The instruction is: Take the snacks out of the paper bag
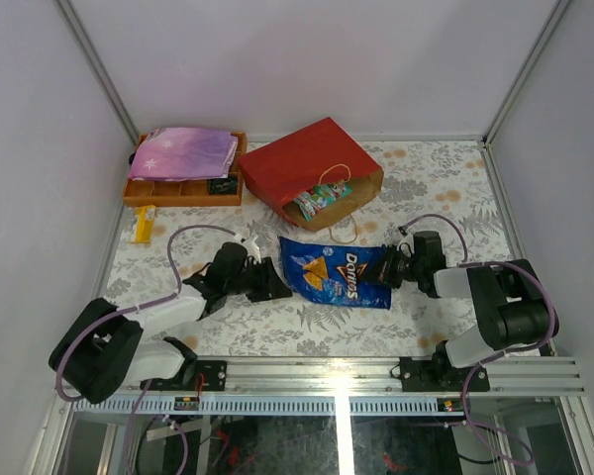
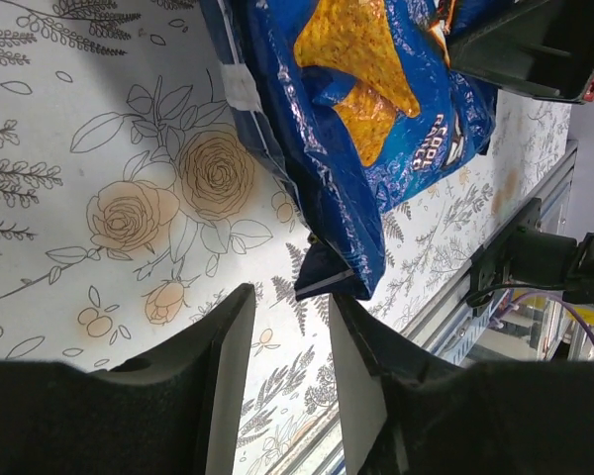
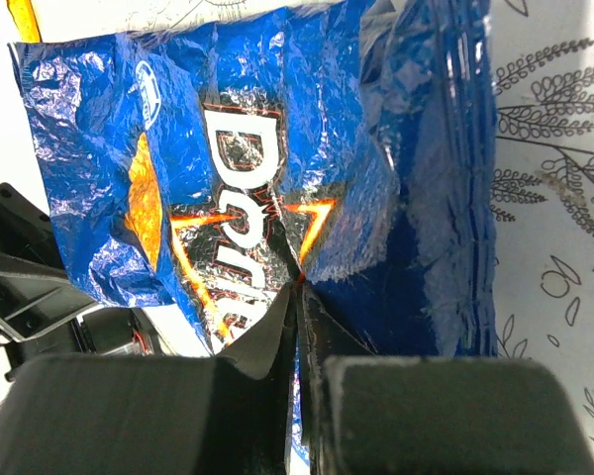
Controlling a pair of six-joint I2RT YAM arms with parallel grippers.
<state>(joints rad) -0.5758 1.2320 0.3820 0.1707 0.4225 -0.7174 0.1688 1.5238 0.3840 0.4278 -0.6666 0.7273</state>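
The blue Doritos bag [image 1: 337, 272] lies flat on the desk [image 1: 445, 188], just in front of the red paper bag [image 1: 302, 158]. The paper bag is on its side, mouth toward the arms, with a green-and-pink packet [image 1: 322, 201] showing inside. The right pincer [image 3: 299, 292] is pinched tight on the chip bag's right edge. The left pincer [image 2: 289, 302] sits at the bag's left corner, its jaws narrowly parted and gripping nothing.

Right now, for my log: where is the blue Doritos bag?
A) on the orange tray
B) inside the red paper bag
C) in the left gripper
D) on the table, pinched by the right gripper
D: the Doritos bag lies on the table, right gripper shut on it, left gripper open.
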